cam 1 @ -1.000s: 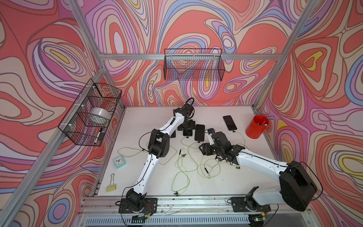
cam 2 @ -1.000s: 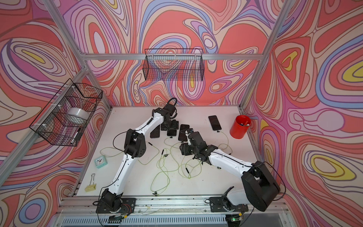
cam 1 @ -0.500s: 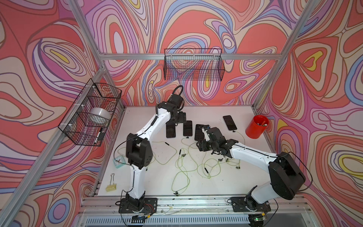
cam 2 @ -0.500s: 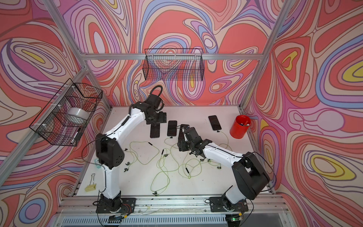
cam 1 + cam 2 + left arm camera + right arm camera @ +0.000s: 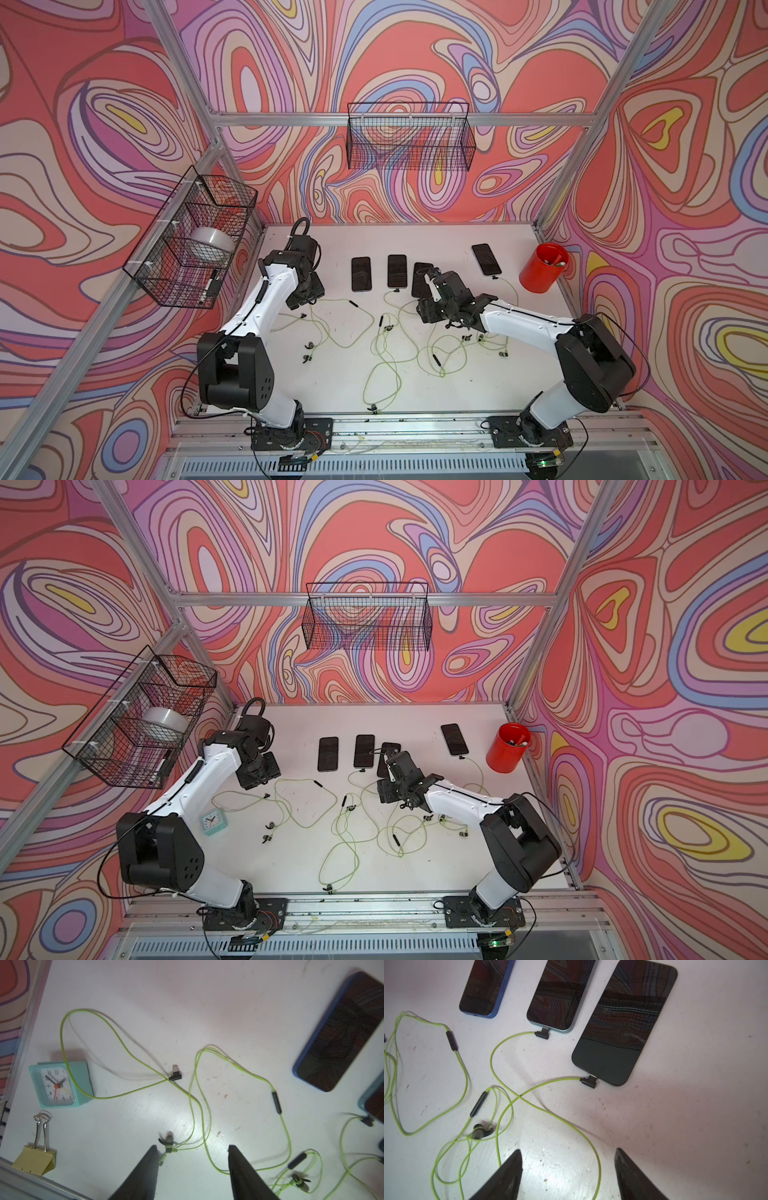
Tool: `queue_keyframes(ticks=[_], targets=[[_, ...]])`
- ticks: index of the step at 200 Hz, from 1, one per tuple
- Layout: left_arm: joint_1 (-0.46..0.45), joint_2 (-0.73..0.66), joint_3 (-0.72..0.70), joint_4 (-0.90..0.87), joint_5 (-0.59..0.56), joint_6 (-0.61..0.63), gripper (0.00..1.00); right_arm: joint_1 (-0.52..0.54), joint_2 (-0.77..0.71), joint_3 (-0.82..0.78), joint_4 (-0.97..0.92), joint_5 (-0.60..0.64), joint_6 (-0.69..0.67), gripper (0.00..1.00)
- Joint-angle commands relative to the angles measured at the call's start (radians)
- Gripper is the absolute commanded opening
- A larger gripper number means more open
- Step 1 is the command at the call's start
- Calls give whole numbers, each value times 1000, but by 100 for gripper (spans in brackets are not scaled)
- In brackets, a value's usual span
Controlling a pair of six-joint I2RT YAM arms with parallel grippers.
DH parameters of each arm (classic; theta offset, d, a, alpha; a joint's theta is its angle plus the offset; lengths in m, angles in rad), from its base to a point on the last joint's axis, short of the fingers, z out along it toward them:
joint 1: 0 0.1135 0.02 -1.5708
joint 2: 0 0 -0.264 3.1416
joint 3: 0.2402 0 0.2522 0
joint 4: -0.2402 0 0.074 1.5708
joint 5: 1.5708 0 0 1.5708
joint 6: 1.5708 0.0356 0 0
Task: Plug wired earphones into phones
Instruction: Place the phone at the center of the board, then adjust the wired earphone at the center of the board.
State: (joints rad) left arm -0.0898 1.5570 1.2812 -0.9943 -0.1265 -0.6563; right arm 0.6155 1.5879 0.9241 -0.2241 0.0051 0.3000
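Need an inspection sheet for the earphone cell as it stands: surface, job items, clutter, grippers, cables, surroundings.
Surface: white tabletop, scuffed and speckled.
Job's things: blue-edged phone has an empty port; teal-edged phone, dark phone and phone by the cup each have a plug at the port; loose plug lies on the table.
Clutter: mint clock, yellow binder clip, red cup.
Grippers: left gripper and right gripper are open, holding nothing.
Cables: yellow-green earphone cables lie loose, crossing one another.
Surroundings: back basket on the wall; side basket holds a tape roll; swirl-patterned walls.
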Motion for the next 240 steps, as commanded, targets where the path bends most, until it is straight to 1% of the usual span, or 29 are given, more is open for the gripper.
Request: queue_keyframes(ticks=[1, 4, 13, 26, 34, 49, 57, 81, 105, 132, 154, 183, 210, 240], targets=[[21, 55, -25, 67, -71, -64, 51, -4, -2, -4, 8, -13, -8, 70], [24, 67, -27, 70, -76, -68, 50, -4, -6, -8, 7, -12, -7, 70], [33, 98, -35, 82, -83, -79, 43, -5, -21, -20, 8, -6, -4, 71], [49, 130, -52, 99, -69, -103, 35, -5, -43, -38, 1, 11, -4, 71], [57, 140, -70, 113, -71, -131, 32, -4, -54, -48, -3, 21, -3, 71], [78, 143, -112, 149, -73, -178, 31, -5, -62, -57, -12, 29, -3, 70], [89, 140, -137, 178, -75, -187, 33, -4, -64, -59, -15, 29, -2, 70], [126, 175, -160, 212, -77, -178, 44, -6, -62, -59, -16, 24, -2, 70], [139, 217, -156, 236, -65, -187, 47, -4, -56, -55, -18, 23, -4, 70], [148, 242, -142, 271, -68, -206, 54, -5, -58, -54, -26, 24, -7, 70], [155, 268, -128, 275, -69, -222, 54, -5, -60, -56, -29, 28, -8, 69], [165, 285, -153, 302, -36, -264, 44, -5, -60, -60, -32, 37, -9, 69], [165, 284, -179, 322, 1, -296, 31, -5, -61, -56, -40, 53, -22, 69], [165, 256, -210, 322, 34, -302, 27, -10, -60, -48, -47, 62, -34, 69]])
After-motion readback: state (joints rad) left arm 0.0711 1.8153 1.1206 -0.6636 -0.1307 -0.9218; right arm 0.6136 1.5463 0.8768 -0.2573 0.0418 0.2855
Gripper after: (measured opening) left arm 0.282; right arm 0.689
